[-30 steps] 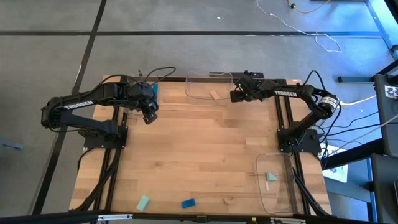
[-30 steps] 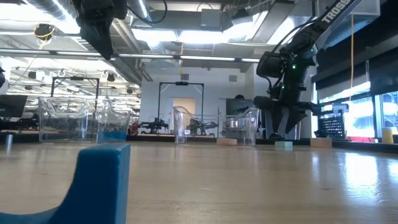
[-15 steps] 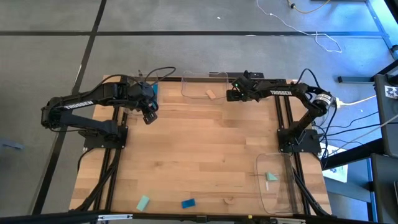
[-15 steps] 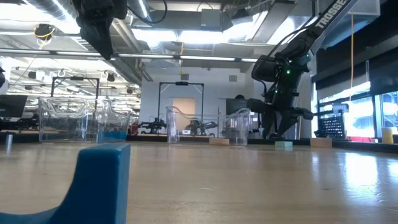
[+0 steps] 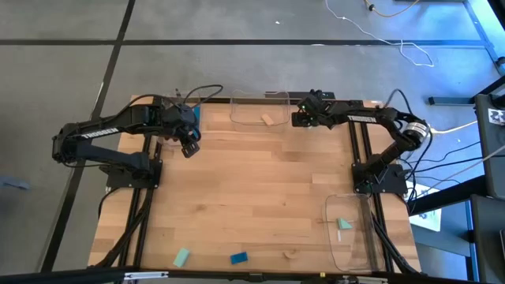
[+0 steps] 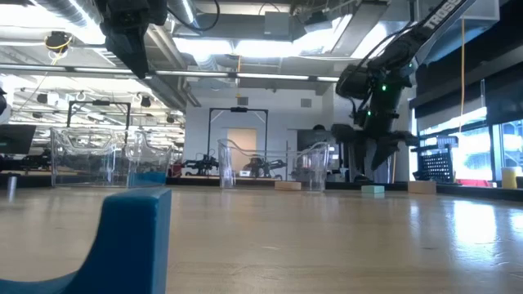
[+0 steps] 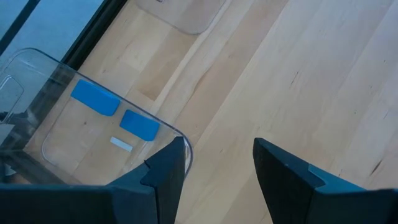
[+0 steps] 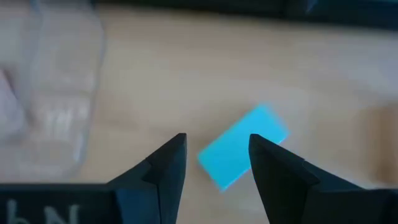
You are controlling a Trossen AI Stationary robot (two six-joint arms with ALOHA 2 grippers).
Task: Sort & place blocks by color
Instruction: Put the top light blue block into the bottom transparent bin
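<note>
My right gripper (image 5: 298, 119) hangs open just above a light blue-green block (image 8: 244, 154) that lies flat on the table; in the low view the block (image 6: 373, 189) sits below the fingers. To the gripper's left, the clear far-middle tray (image 5: 246, 104) has a tan block (image 5: 267, 120) in it. My left gripper (image 5: 189, 147) waits open, raised, beside a clear tray (image 7: 25, 93) holding two blue blocks (image 7: 94, 98). A mint block (image 5: 181, 257), a blue block (image 5: 239, 257) and a tan block (image 5: 290, 254) lie by the near edge.
A third clear tray (image 5: 361, 244) at the near right has mint blocks (image 5: 345, 224) in it. A tan block (image 6: 422, 187) lies on the table to the right of the blue-green one. The middle of the wooden table (image 5: 260, 189) is bare.
My right gripper swung toward the table's left against the far-middle tray, which slid a little leftward with its tan block, then drew back to the right and stands over the blue-green block. The tray keeps its new place.
</note>
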